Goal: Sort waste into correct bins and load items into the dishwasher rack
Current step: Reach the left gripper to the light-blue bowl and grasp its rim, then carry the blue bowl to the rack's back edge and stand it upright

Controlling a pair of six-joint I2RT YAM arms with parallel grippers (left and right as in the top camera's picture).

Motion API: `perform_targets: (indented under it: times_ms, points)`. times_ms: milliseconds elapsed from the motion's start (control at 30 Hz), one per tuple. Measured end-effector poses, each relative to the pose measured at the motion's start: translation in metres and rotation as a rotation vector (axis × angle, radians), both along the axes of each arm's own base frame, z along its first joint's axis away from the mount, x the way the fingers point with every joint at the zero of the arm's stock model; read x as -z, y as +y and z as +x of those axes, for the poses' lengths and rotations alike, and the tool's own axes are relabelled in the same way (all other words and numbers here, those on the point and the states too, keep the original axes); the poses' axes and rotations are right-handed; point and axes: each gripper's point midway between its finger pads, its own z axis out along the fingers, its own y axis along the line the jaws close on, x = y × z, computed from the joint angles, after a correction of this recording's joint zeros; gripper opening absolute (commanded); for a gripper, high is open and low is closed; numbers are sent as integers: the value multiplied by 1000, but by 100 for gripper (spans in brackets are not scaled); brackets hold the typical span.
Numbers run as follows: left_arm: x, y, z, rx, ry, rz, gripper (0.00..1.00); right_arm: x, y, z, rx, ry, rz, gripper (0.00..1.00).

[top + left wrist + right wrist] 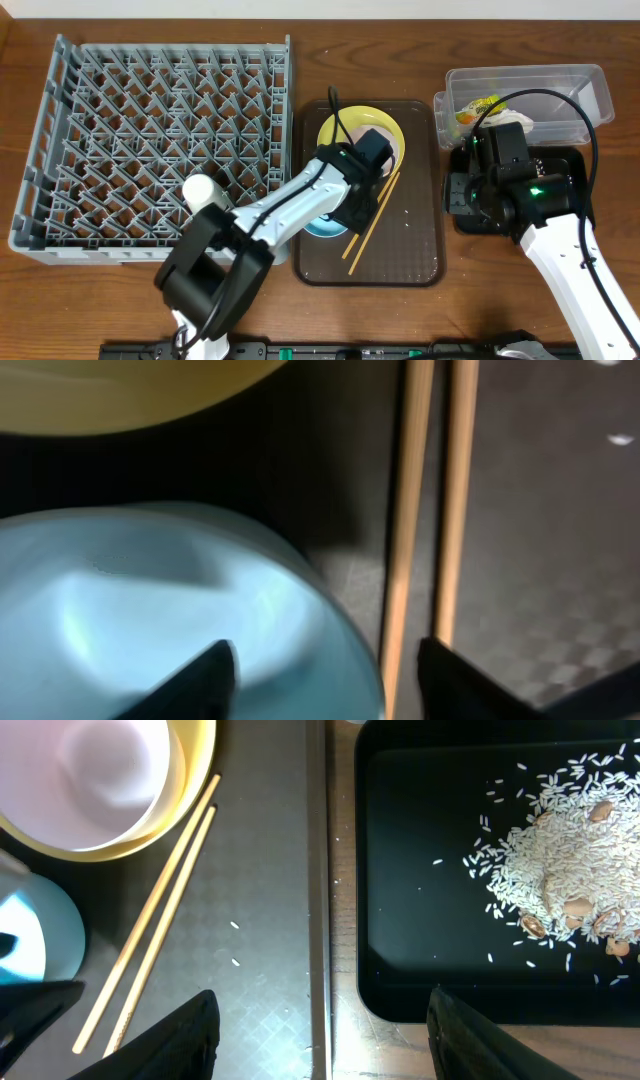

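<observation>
Two chopsticks [420, 510], cut off at frame edges, between spread-apart left gripper [330, 675] tips, beside blue bowl [150, 610] half hidden under arm [290, 205]. Right gripper [320, 1030] spread too, holding nothing, at edge of black tray [420, 940] with crumbs [560, 860]. Wrapper [478, 108] in tub [590, 75] beyond.

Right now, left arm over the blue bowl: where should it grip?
Pinch the rim of the light blue bowl on the side facing the chopsticks, coming straight down. The bowl sits upright, so its thin wall is the pinchable part, and the open left gripper has one finger over the inside, one outside. The chopsticks lie close, so mind the outer finger.
</observation>
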Motion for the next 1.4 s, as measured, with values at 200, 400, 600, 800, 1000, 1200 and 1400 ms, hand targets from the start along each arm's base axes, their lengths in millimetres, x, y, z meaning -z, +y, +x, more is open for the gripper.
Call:
perform_targets:
  times_ms: [200,400,600,800,1000,1200,1400]
  points:
    - [7,1,-2,2,16,15,29,0,0,0,1,0,-1,63]
    - [7,-2,-7,6,37,1,12,0,0,0,1,0,-2,63]
    - [-10,1,-10,2,26,-9,6,0,-2,0,4,1,-9,63]
    - [-65,-5,-8,4,-66,-125,6,0,-2,0,4,1,-11,63]
    - [-143,16,20,-86,-242,-295,6,0,-3,-1,5,1,-13,63]
    - [-191,74,65,-266,-299,-505,6,0,-3,-1,6,2,-14,63]
    - [-211,124,93,-373,-256,-759,6,0,-3,-1,6,3,-14,64]
